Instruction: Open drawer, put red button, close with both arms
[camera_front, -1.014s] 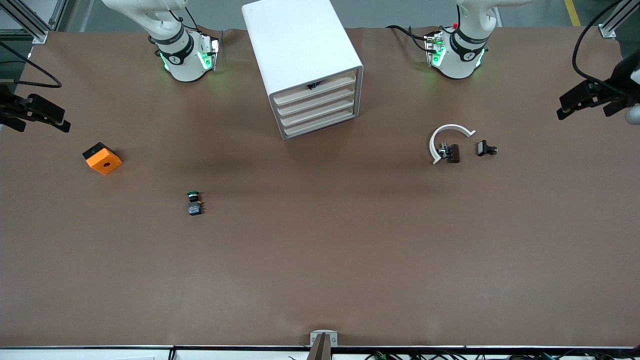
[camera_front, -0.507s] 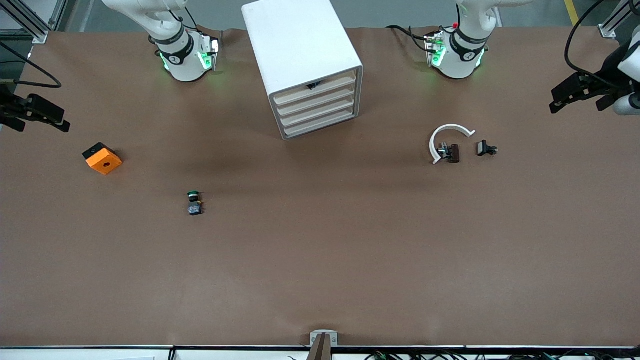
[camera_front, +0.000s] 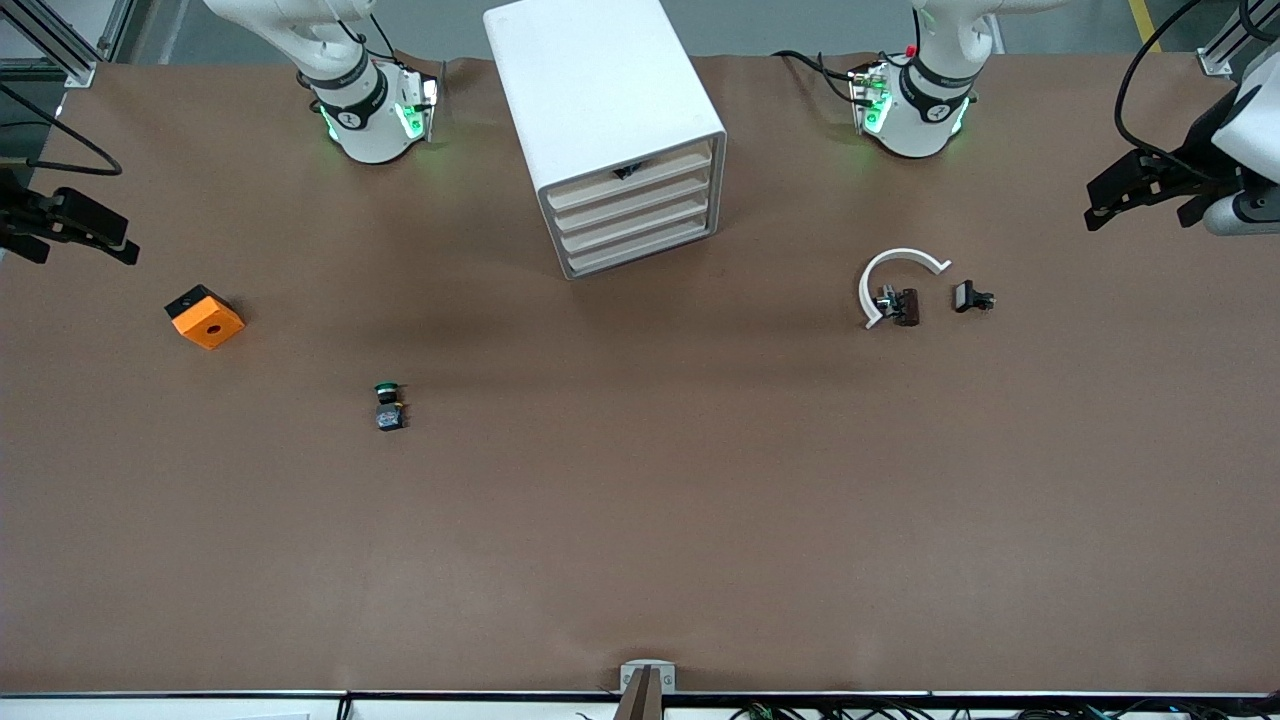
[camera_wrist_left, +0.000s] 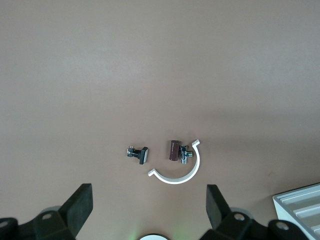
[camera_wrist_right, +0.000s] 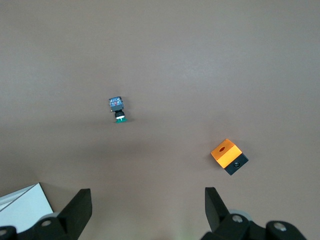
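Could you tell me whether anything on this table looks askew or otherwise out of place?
The white four-drawer cabinet stands turned at an angle to the brown table edge, and a small dark thing shows at its top drawer front. The green-capped push button lies on its side. Nothing looks spilled.
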